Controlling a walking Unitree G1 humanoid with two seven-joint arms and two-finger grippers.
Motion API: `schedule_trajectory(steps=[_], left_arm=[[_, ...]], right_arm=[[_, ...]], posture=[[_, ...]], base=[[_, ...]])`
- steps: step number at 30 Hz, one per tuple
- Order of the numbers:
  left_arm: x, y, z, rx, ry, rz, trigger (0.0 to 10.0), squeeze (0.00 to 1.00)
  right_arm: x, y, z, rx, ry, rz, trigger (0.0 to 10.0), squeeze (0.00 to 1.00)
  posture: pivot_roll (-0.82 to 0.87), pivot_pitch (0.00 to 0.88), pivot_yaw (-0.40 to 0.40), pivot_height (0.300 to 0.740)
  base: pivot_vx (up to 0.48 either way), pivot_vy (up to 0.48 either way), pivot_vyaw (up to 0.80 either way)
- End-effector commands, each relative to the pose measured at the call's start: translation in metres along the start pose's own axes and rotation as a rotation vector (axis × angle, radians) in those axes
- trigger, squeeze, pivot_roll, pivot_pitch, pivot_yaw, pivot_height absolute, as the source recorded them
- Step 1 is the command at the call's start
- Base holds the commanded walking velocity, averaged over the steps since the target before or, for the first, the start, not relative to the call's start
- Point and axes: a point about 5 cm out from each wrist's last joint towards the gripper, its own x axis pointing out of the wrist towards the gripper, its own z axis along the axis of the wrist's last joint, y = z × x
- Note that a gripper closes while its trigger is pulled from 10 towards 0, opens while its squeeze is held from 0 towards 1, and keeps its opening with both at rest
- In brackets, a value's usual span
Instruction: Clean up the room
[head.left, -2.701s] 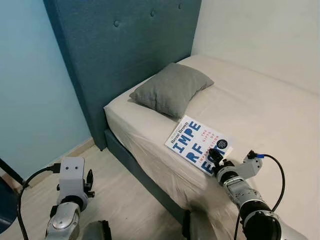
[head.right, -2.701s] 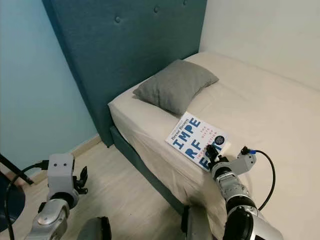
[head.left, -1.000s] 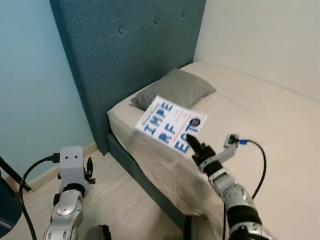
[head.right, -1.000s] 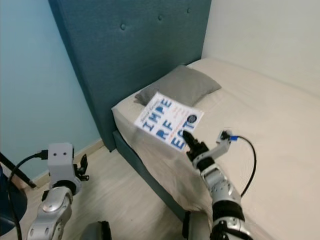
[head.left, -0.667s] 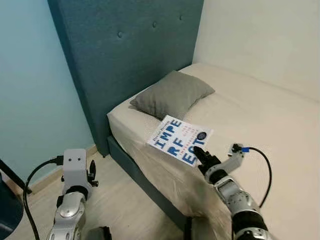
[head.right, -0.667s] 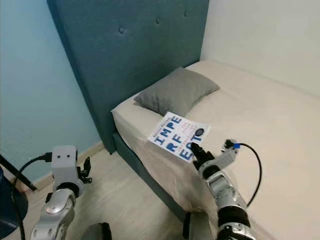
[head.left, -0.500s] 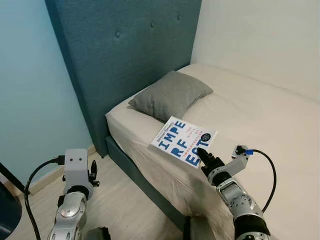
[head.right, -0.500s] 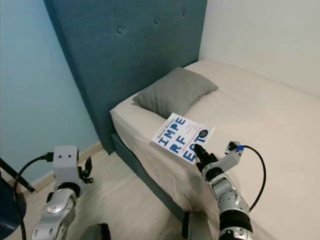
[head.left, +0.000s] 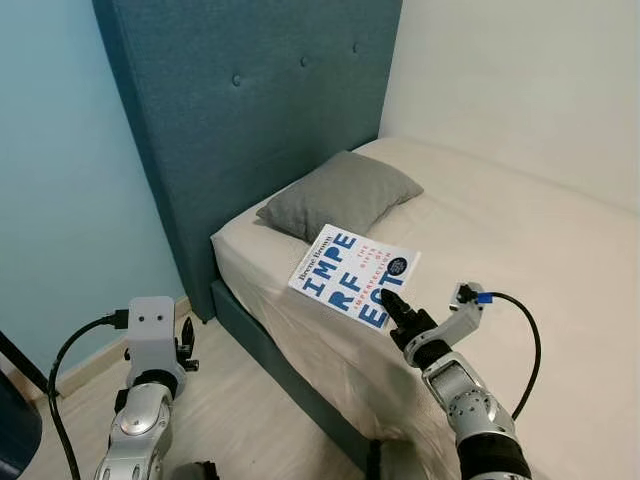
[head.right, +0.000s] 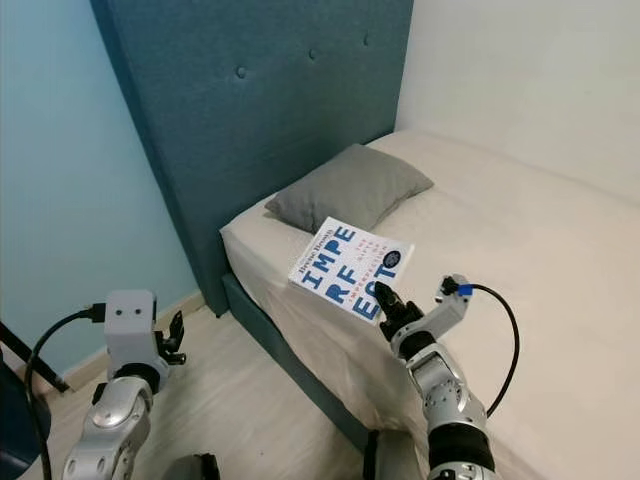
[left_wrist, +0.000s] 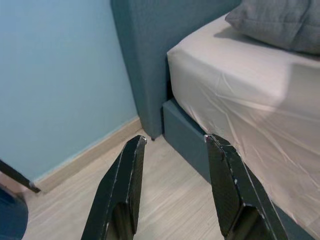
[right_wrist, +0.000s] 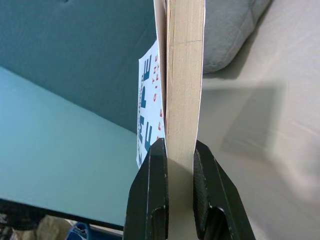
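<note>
Book lifted clear of the bed

We find the right gripper clamped on the book above the bed's side edge; left gripper open, empty. We judge carrying it away comes next.

The only readable print is on the white book cover, held up over the bed edge by the right gripper, which clamps its corner at about 5 o'clock. Large blue capitals run in three rows: "IMPE", "RF", "ECT". Along the top edge at 10 o'clock a small dark line appears to read "Brené Brown". The thin red lettering and the dark round seal at 2 o'clock are too small to read.
</note>
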Motion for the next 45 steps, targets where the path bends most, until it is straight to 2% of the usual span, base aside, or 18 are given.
schedule_trajectory(steps=[1, 12, 45], left_arm=[[-0.002, 0.001, -0.002, 0.014, -0.006, -0.004, 10.0, 0.0], [-0.001, -0.002, 0.0, -0.007, -0.036, -0.004, 10.0, 0.0], [0.0, -0.001, 0.002, -0.015, -0.055, 0.021, 10.0, 0.0]], right_arm=[[0.0, 0.006, 0.001, -0.035, -0.015, 0.032, 10.0, 0.0], [0.0, 0.014, -0.004, -0.055, 0.001, 0.063, 10.0, 0.0], [-0.001, 0.018, 0.001, -0.073, -0.009, 0.083, 10.0, 0.0]], posture=[[0.02, 0.083, -0.064, 0.565], [0.01, 0.065, -0.066, 0.61], [0.02, 0.072, -0.078, 0.735]], base=[[0.0, 0.0, 0.0], [0.0, 0.0, 0.0], [0.0, 0.0, 0.0]])
